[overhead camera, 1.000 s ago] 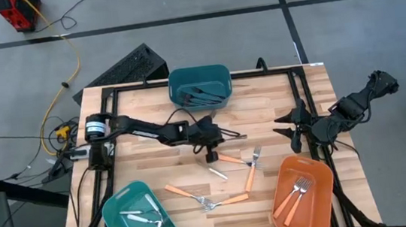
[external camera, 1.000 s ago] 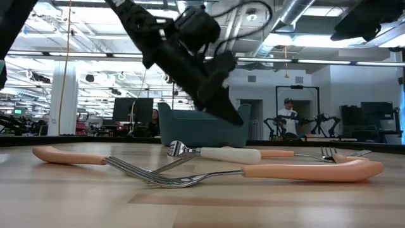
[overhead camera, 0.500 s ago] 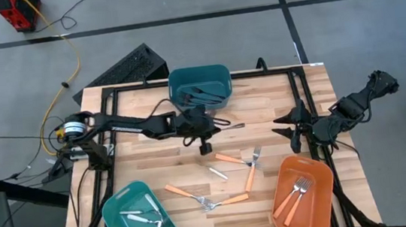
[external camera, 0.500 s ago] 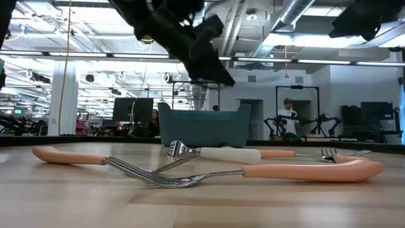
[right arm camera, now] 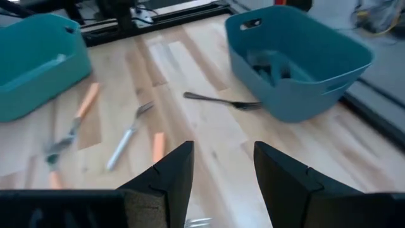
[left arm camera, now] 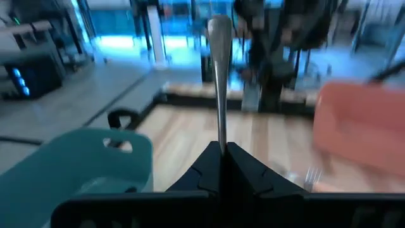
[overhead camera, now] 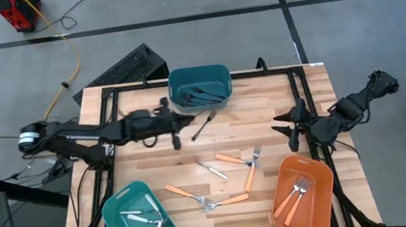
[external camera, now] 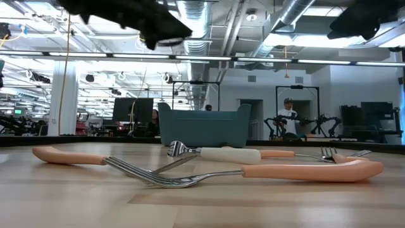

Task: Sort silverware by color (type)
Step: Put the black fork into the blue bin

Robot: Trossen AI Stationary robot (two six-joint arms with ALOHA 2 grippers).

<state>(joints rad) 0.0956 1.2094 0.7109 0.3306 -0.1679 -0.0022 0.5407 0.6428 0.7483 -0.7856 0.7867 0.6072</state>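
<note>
- Left pincer point(overhead camera: 176, 124) clamped tight on slim dark metal utensil point(overhead camera: 203, 124), its rounded handle end sticking out past the fingertips, held over the wood-slat table point(overhead camera: 264, 118) just beside dark teal bin point(overhead camera: 199, 76)
- Right pincer point(overhead camera: 289, 128) parted, holding nothing, at the table's right edge
- Orange-handled forks point(overhead camera: 248, 171) loose mid-table; two in the orange bin point(overhead camera: 320, 180); pale pieces in the light teal bin point(overhead camera: 116, 209)
</note>
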